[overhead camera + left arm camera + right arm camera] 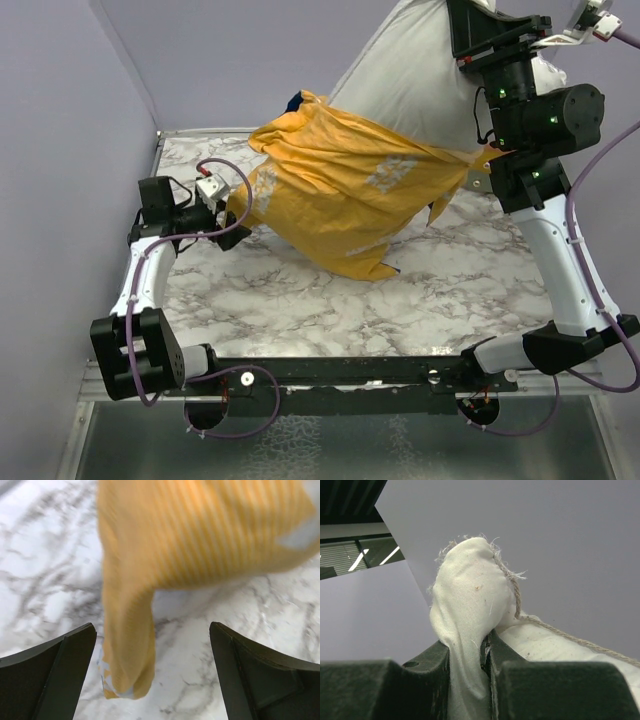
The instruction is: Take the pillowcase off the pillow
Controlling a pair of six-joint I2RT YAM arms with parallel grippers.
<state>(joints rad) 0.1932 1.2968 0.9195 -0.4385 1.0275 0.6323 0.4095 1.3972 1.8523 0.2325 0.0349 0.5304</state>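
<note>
The pillowcase (345,200) is seen at the middle of the marble table (300,310), yellow-orange side up, with pale lettering (392,172) on it and a small patch of blue (297,101) at its far edge. It is wrapped around the lower part of the pillow (410,80), and its bunched lower end hangs down to the tabletop near the centre. The white pillow is held up at a slant, and its bare upper part rises toward the far right corner of the scene.

The right gripper (486,650) is raised high at the far right. Its fingers are pressed together on a frayed corner of the pillow (470,590), which bulges out above them, and a loose thread is trailed along the seam.

The left gripper (152,672) is held low at the left side of the pillowcase, with its fingers (55,675) spread wide. A blurred flap of the yellow fabric (127,645) is seen hanging between them over the marble, and neither finger is seen touching it.
</note>
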